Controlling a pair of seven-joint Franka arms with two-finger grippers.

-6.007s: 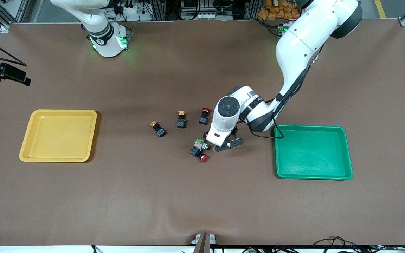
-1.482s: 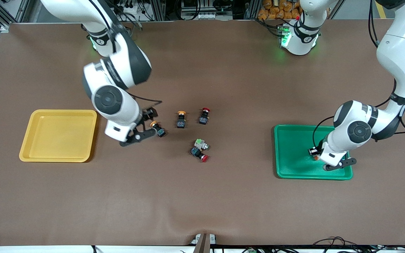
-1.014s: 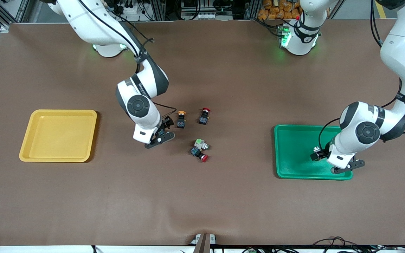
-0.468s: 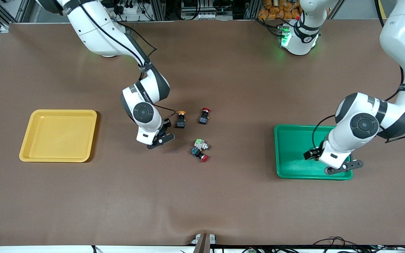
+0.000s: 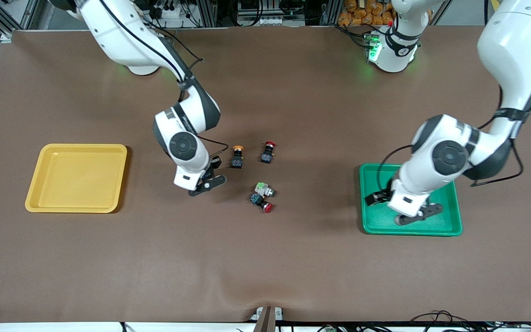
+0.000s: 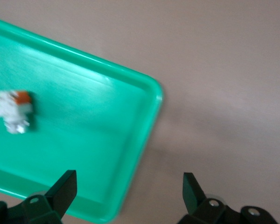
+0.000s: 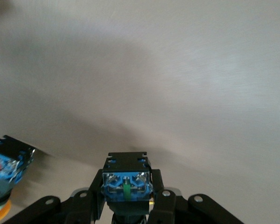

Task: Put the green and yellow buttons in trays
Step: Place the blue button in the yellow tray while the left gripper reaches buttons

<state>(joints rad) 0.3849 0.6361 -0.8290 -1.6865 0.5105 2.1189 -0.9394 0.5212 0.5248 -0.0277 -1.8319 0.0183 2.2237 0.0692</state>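
**Right pincer pinches a yellow-capped button; left pincer hangs spread over the green tray**

Seen from the front camera, the yellow tray (image 5: 76, 177) lies empty toward the right arm's end of the desk, about midway between the desk's edges.

Next comes the right pincer (image 5: 206, 180), low at the middle of the desk. In the right wrist view its fingers are pressed together on a black-bodied button (image 7: 126, 179), pinching it by the body, with the blue terminal end showing between them. Whether this button has left the desk surface cannot be told. Just beside it sits a second yellow-capped button (image 5: 237, 157), then a red-capped switch (image 5: 268, 153). A little nearer the front camera, a whitish green-capped button (image 5: 262, 188) touches another red-capped switch (image 5: 261, 202).

Toward the left arm's end, the green tray (image 5: 452, 226) holds one whitish button (image 6: 12, 111), visible in the left wrist view. The left pincer (image 5: 404, 207) hangs over this tray, fingers spread wide and holding nothing.

The step in hand appears to be the pickup of the first yellow-capped button. The next move likely calls for lifting it straight up, clear of its neighbour, and carrying it toward the yellow tray. The left arm seems free to go for the green-capped button, which will need separating from the red switch against it.
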